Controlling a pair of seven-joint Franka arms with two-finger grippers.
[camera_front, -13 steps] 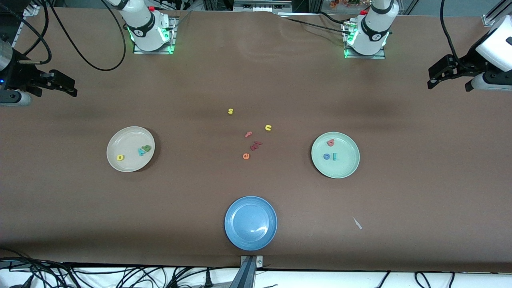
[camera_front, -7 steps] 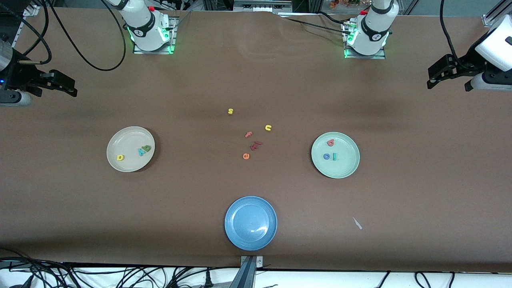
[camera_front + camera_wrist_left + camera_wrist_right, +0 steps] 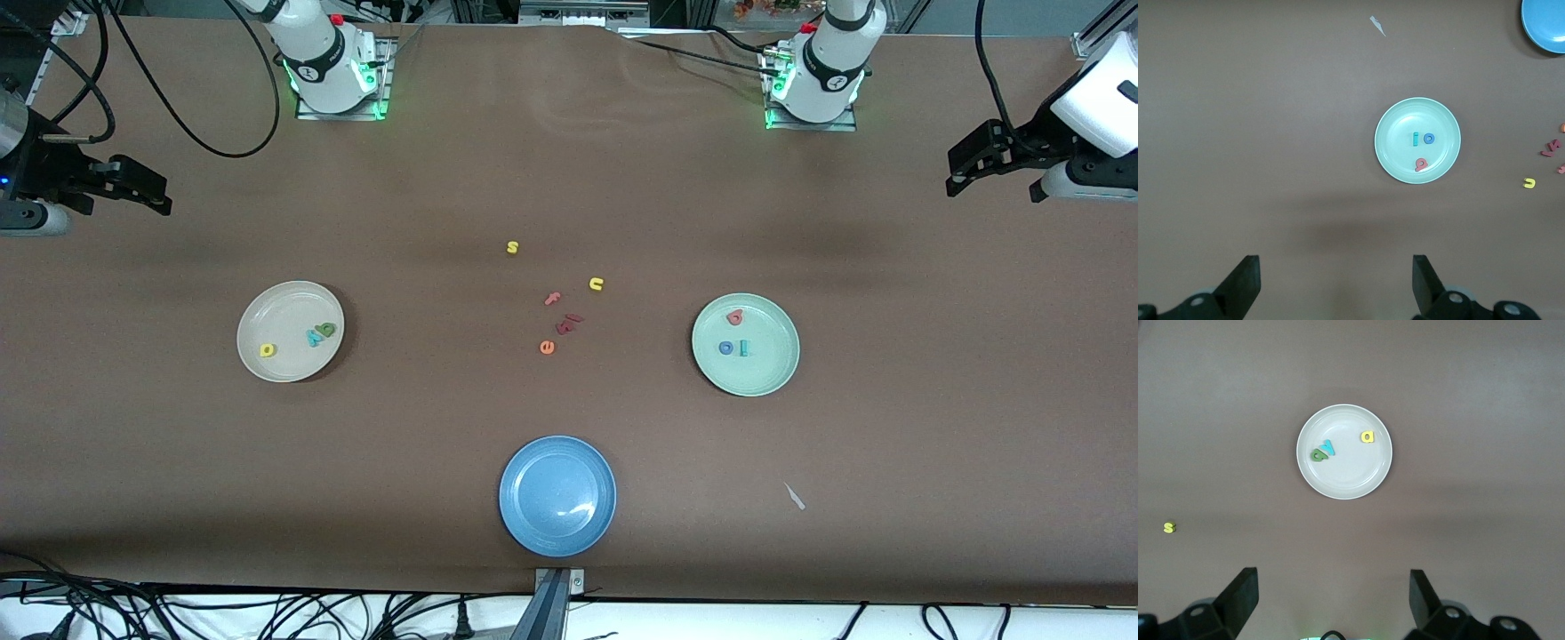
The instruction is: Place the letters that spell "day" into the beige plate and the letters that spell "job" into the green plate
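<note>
A: Left claw (image 3: 1331, 283) – jaws spread wide, nothing between them, up in the air at the left arm's end of the worktop (image 3: 569, 178). Right claw (image 3: 1328, 600) – same: wide apart, empty, parked at the right arm's end. Both arms look to be waiting.

B: Under the left claw's camera?

A: The green plate (image 3: 765, 378), holding the teal "j" (image 3: 745, 348), blue "o" (image 3: 726, 348) and salmon "b" (image 3: 735, 316). The j and o sit just beside each other; the b lies apart, farther from the front camera.

B: And the beige plate (image 3: 267, 307)?

A: Yellow "a" (image 3: 268, 350) alone; teal "y" (image 3: 314, 337) and dark green "d" (image 3: 327, 329) touching or overlapping – cannot tell which.

B: Handling notes?

A: Judgement only: tiny flat pieces, likely light, so easily flicked. Pinch across a stem from straight above; the plate's curve could tip them. Plates look rigid, possibly breakable.

B: Leftovers?

A: Yellow "s" (image 3: 512, 247), "u" (image 3: 596, 284), reddish "f" (image 3: 553, 299), orange "e" (image 3: 547, 348) mid-worktop; blue plate (image 3: 520, 524) empty. Both words appear sorted.
</note>
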